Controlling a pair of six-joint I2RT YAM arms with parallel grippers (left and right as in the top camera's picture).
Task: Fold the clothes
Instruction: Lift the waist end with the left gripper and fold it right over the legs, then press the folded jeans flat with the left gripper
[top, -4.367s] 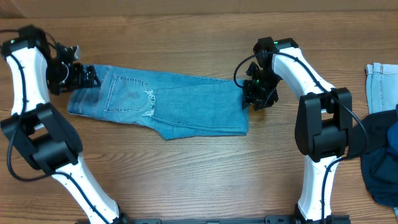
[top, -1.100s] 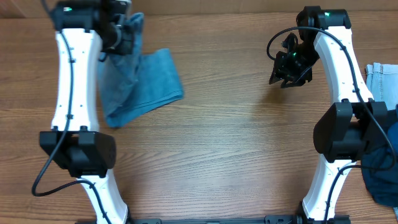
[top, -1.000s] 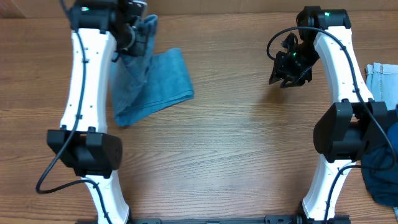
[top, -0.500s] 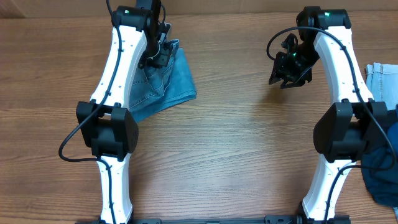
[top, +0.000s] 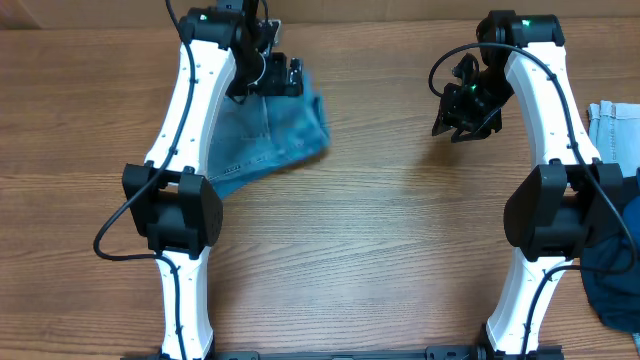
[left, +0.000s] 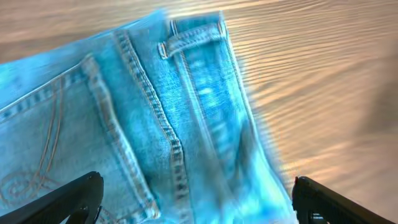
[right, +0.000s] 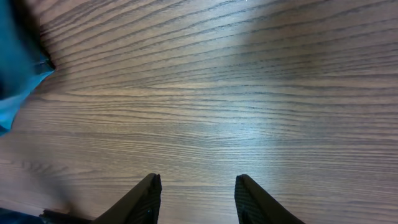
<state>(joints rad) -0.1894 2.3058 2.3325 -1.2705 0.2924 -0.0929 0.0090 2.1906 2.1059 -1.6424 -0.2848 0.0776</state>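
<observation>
The blue jeans (top: 275, 140) lie bunched and folded over on the wooden table at the upper left. My left gripper (top: 278, 76) is at their far edge, over the waistband. In the left wrist view its fingers (left: 199, 205) stand wide apart, open, with the blurred waistband, belt loop and pocket of the jeans (left: 155, 124) right below them. My right gripper (top: 460, 115) hovers open and empty over bare wood at the upper right. In the right wrist view, the right gripper (right: 199, 199) holds nothing, and a corner of the jeans (right: 15, 68) shows at the left edge.
A light denim garment (top: 612, 135) lies at the right table edge, with a dark navy garment (top: 615, 265) below it. Both arm bases stand at the front edge of the table.
My left arm has pulled the jeans, which lay spread across the left and middle, into a bunch at the upper left of the table. The left fingers now stand apart. The right arm has risen and shifted a little.
</observation>
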